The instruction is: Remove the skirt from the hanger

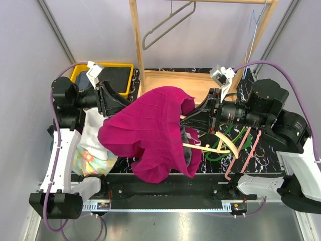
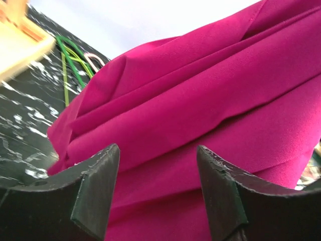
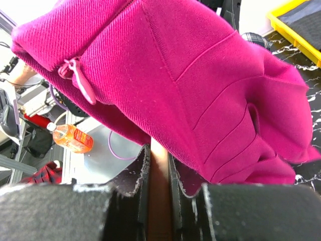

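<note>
The magenta skirt [image 1: 150,130] hangs bunched in mid-air over the table's middle. It fills the left wrist view [image 2: 200,110] and the right wrist view [image 3: 200,75], where its zip pull shows at the upper left. My right gripper [image 1: 201,116] is at the skirt's right side, shut on the wooden hanger [image 3: 159,191], whose bar runs up between the jaws under the fabric. The rest of the hanger is partly hidden by the skirt. My left gripper [image 1: 113,103] is at the skirt's left edge. Its jaws [image 2: 158,153] stand wide apart, with fabric just beyond the tips.
A yellow bin [image 1: 125,68] sits at the back left. A wooden rack [image 1: 135,45] with a grey hanger [image 1: 168,22] stands behind. Loose green and pink hangers [image 1: 235,145] lie on the right. Pale floral clothes [image 1: 93,148] lie at the left.
</note>
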Motion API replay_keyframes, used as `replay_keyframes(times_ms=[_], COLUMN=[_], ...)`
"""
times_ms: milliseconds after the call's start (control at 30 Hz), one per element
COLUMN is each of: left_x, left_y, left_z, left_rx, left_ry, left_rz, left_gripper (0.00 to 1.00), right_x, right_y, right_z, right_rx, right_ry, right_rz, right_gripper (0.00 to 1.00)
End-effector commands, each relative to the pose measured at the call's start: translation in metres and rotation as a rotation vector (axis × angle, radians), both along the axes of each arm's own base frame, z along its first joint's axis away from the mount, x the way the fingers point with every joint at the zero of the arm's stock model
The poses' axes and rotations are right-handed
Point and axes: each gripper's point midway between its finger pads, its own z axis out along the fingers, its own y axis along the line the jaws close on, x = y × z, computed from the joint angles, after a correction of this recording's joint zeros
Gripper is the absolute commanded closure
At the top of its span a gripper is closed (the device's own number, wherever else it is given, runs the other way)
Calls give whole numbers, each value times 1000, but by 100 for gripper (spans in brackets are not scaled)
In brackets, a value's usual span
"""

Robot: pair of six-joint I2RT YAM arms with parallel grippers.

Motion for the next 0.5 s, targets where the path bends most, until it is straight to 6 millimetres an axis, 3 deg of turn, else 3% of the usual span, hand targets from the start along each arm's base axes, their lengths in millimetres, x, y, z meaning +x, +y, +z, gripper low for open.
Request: replay_keyframes(times_ms=[0, 33, 133, 300, 467], left_x=[-33, -37, -32, -33, -39], left_y=[-3, -1, 4, 5, 2], left_z=[6, 7, 20, 42, 36], left_rx=[16, 22, 27, 34, 33], left_ry=[20, 53, 115, 51, 88], left_rz=[-171, -209, -236, -229, -248], left_gripper=[37, 34, 11, 2, 3], right_x=[-7, -6, -4, 1, 7], right_y=[-6, -6, -7, -16, -26], right_z=[55, 54, 50, 45, 46], right_rx=[148, 141, 114, 77, 49], right_ry=[-164, -166, -168, -195, -236], right_rz=[12, 9, 0, -50, -106], right_gripper=[100, 100, 100, 100, 100])
